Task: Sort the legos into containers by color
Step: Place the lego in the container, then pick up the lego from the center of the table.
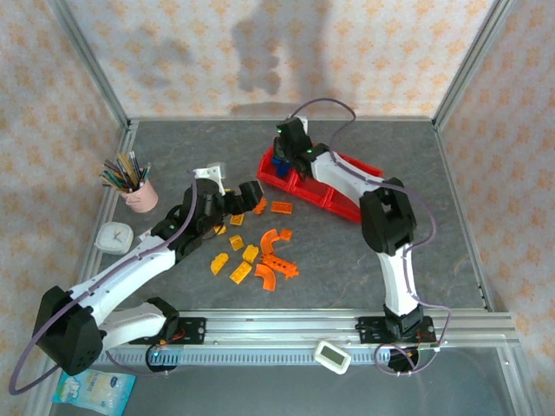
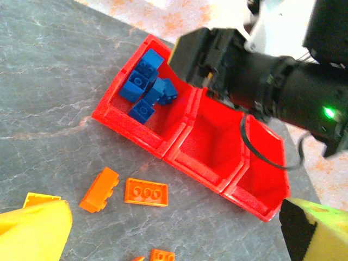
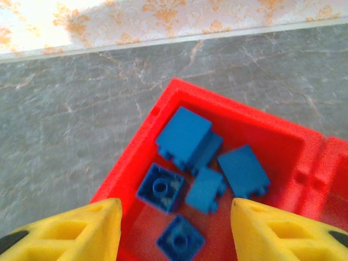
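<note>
My right gripper [image 3: 175, 231] stands open over the left compartment of the red tray [image 1: 323, 201], nothing between its yellow fingers [image 3: 81, 231]. Several blue legos [image 3: 185, 136] lie in that compartment [image 2: 111, 111]; one looks blurred. The middle compartment [image 2: 217, 138] and the right compartment [image 2: 266, 182] hold nothing. My left gripper [image 2: 174, 239] is open and high over the table near the tray's front wall, in the top view [image 1: 247, 198]. An orange brick [image 2: 99, 189] and a flat orange plate [image 2: 146, 192] lie just ahead of it. Several more orange and yellow-orange legos [image 1: 260, 258] are scattered mid-table.
A pink cup of pencils [image 1: 139, 192] stands at the left. A small white device [image 1: 113, 237] lies beside the left arm, another [image 1: 332, 355] sits on the front rail. The right arm's black wrist [image 2: 261, 76] hangs over the tray's back edge.
</note>
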Robot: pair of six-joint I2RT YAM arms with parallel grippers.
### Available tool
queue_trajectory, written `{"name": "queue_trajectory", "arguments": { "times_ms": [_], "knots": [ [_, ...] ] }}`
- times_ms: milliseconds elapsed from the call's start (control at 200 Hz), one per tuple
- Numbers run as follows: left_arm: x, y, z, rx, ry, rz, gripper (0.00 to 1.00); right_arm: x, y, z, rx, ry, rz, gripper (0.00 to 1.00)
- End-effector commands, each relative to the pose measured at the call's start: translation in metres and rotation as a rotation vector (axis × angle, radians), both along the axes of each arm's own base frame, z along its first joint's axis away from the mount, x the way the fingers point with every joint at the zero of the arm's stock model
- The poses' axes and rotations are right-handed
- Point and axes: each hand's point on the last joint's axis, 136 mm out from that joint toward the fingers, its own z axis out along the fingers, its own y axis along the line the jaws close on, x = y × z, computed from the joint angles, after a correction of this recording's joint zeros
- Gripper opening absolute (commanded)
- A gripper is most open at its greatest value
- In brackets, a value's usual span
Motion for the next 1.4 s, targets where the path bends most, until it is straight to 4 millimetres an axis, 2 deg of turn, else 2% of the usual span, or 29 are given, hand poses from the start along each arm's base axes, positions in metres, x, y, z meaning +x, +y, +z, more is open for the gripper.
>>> {"name": "queue_trajectory", "arguments": {
  "times_ms": [0, 190, 375, 586, 781, 846, 991, 1151, 1396],
  "knots": [
    [-0.011, 0.006, 0.004, -0.015, -0.007, -0.011, 0.99, -0.028, 0.003, 0.053, 0.058, -0.086, 0.040, 0.56],
    [-0.028, 0.020, -0.007, -0.025, -0.007, 0.020, 0.99, -0.082, 0.002, 0.034, 0.033, -0.036, 0.081, 0.62],
    [-0.043, 0.034, -0.018, -0.010, 0.013, 0.048, 0.99, -0.130, 0.007, 0.005, -0.024, 0.043, 0.138, 0.67],
    [-0.056, 0.047, -0.027, -0.040, 0.018, 0.091, 0.99, -0.159, 0.002, -0.035, -0.081, 0.142, 0.153, 0.72],
    [-0.061, 0.052, -0.035, -0.051, 0.024, 0.113, 0.99, -0.161, -0.009, -0.075, -0.172, 0.200, 0.127, 0.77],
    [-0.062, 0.054, -0.037, -0.060, 0.033, 0.124, 0.99, -0.160, -0.005, -0.084, -0.182, 0.215, 0.148, 0.79],
    [-0.063, 0.059, -0.039, -0.037, 0.029, 0.138, 0.99, -0.157, -0.002, -0.093, -0.184, 0.219, 0.157, 0.83],
    [-0.064, 0.058, -0.044, -0.032, 0.031, 0.129, 0.99, -0.151, -0.004, -0.115, -0.225, 0.252, 0.141, 0.85],
    [-0.063, 0.061, -0.049, -0.004, 0.029, 0.140, 0.99, -0.139, 0.008, -0.122, -0.195, 0.252, 0.140, 0.85]
  ]
}}
